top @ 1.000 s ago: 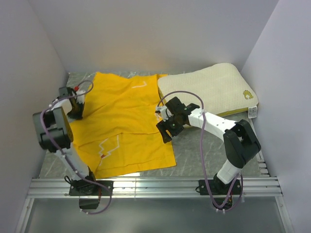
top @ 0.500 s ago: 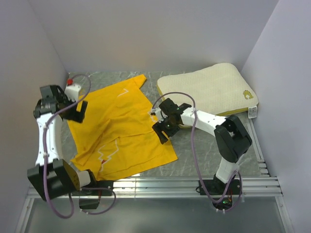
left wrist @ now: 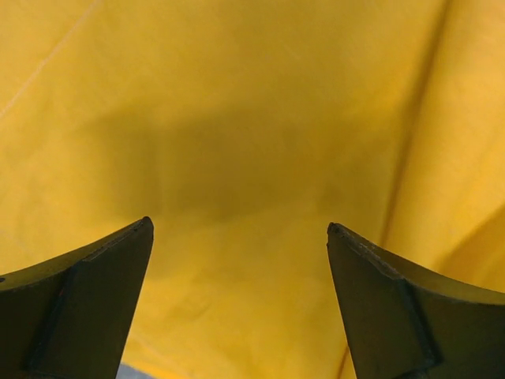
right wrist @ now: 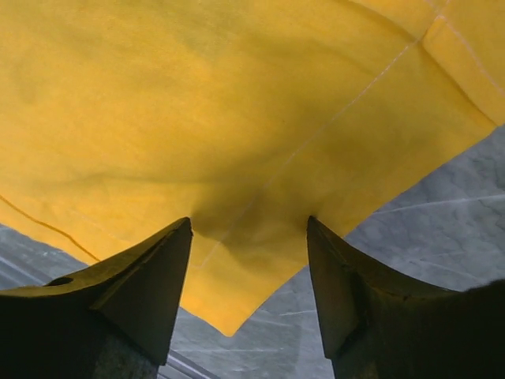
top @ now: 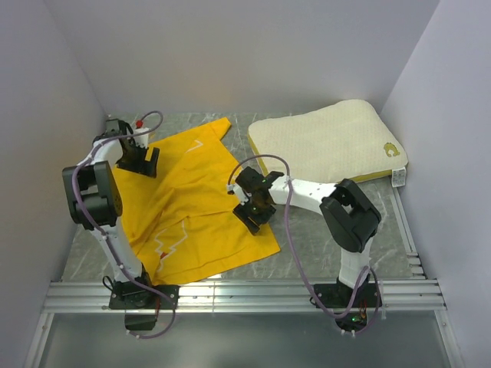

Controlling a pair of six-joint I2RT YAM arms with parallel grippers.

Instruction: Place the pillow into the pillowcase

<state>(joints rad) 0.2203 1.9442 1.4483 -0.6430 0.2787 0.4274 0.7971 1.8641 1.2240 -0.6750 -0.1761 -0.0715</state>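
Count one pillow point(top: 330, 142) and one pillowcase point(top: 192, 199), both on one table point(top: 322, 238). You have two grippers in view: one left gripper point(left wrist: 241, 237) and one right gripper point(right wrist: 248, 229). Each wrist view shows you two fingers point(left wrist: 79, 308), four in total.

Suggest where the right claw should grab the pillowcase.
Its right-hand edge, at the corner under the open right claw. The pillowcase lies mostly flat, so only that edge, over grey table, gives a lip. Probably come down from above, on the side facing the pillow.
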